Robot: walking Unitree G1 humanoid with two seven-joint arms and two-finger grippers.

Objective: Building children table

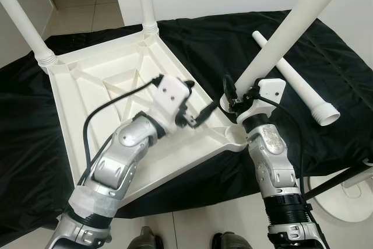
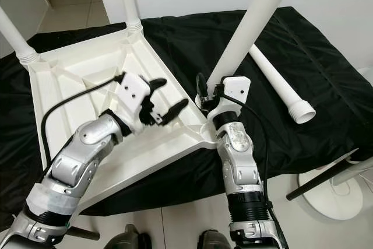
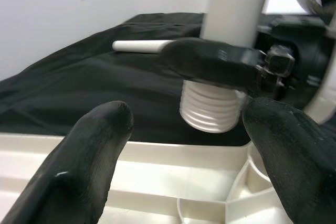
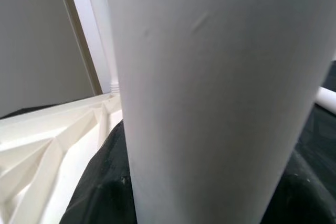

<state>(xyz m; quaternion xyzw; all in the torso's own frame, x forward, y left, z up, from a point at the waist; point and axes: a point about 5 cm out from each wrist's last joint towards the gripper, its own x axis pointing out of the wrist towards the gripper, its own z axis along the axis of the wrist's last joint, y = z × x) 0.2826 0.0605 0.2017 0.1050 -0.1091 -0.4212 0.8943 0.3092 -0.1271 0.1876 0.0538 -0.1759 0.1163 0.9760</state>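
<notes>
So the right hand (image 1: 228, 98) is clamped on a white leg (image 1: 291, 30), tilted, its end just above the corner socket (image 1: 240, 135) of the upside-down tabletop (image 1: 93, 86). Left hand (image 1: 195, 100) hangs open beside it, grasping nothing. The left wrist view shows the leg's threaded end (image 3: 210, 109) clear of the socket. Spare leg (image 1: 297, 83) lies on the black-draped surface (image 1: 326, 51).

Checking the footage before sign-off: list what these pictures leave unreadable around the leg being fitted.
- Held leg: top cut off by the eye views' upper edge.
- Right gripper: its pads are hidden behind that leg; the right wrist view is blocked by the leg's blurred shaft.
- Corner socket: interior partly hidden by the right wrist.
- Two mounted legs: tops cut off.
</notes>
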